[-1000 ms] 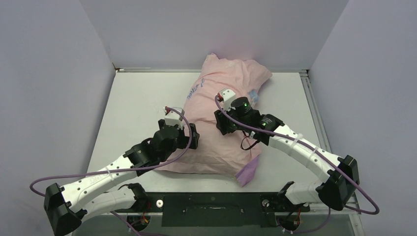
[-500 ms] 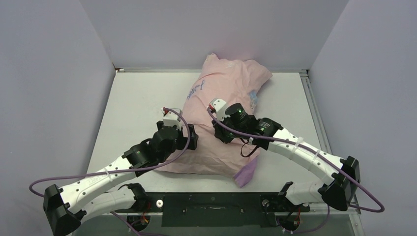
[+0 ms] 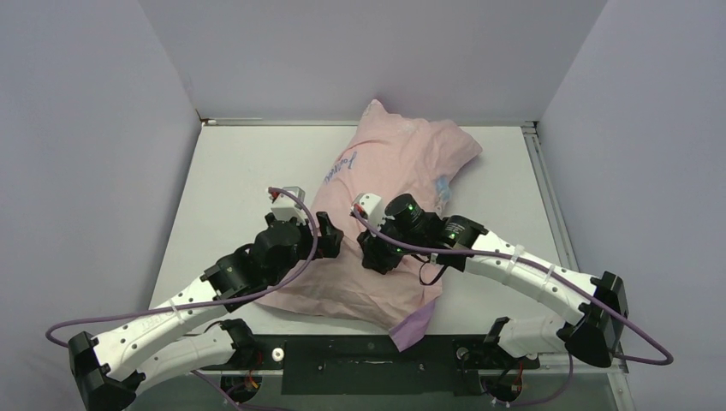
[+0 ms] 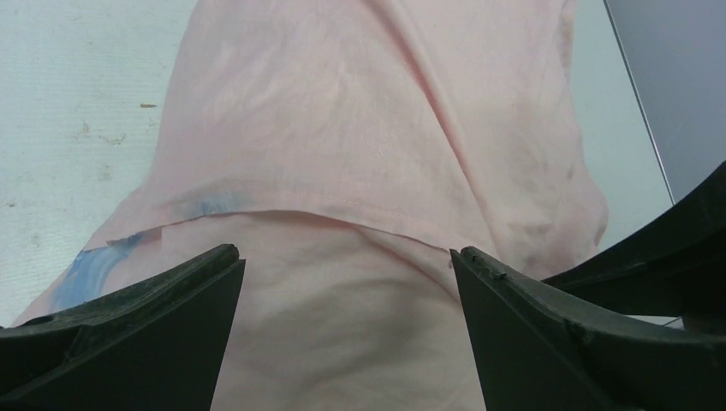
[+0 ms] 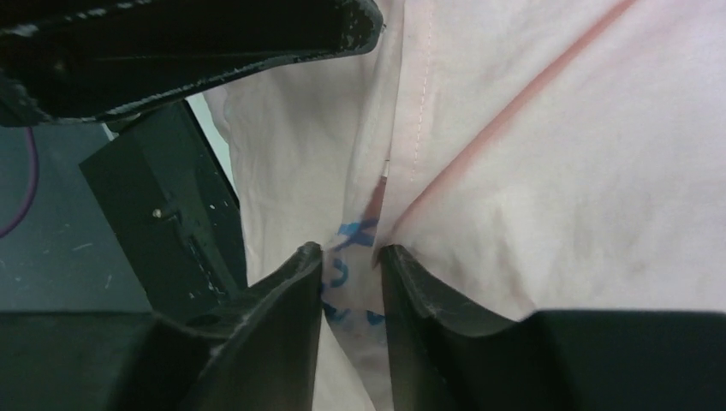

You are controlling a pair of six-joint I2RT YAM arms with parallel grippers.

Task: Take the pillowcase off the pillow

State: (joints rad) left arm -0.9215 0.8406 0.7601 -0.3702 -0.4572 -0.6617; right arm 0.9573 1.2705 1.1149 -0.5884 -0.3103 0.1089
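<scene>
The pale pink pillowcase [image 3: 385,163] with blue writing lies across the table, stuffed, a purple corner [image 3: 413,325] at the near edge. The white pillow is hidden inside it. My right gripper [image 3: 374,257] is partly open around a fold of the pillowcase [image 5: 353,274] with blue print, near its middle. My left gripper [image 3: 324,244] is open at the pillowcase's left edge; its jaws stand wide apart over a hem line of the fabric [image 4: 342,257] in the left wrist view, holding nothing.
The white table [image 3: 231,171] is walled at the back and both sides. The black base rail [image 3: 368,355] runs along the near edge. The left gripper's finger [image 5: 171,34] shows close above in the right wrist view.
My right gripper has moved toward the near left, dragging the pinched fabric. The pillowcase has shifted and its near purple corner moved left. My left arm drew back slightly to the left.
</scene>
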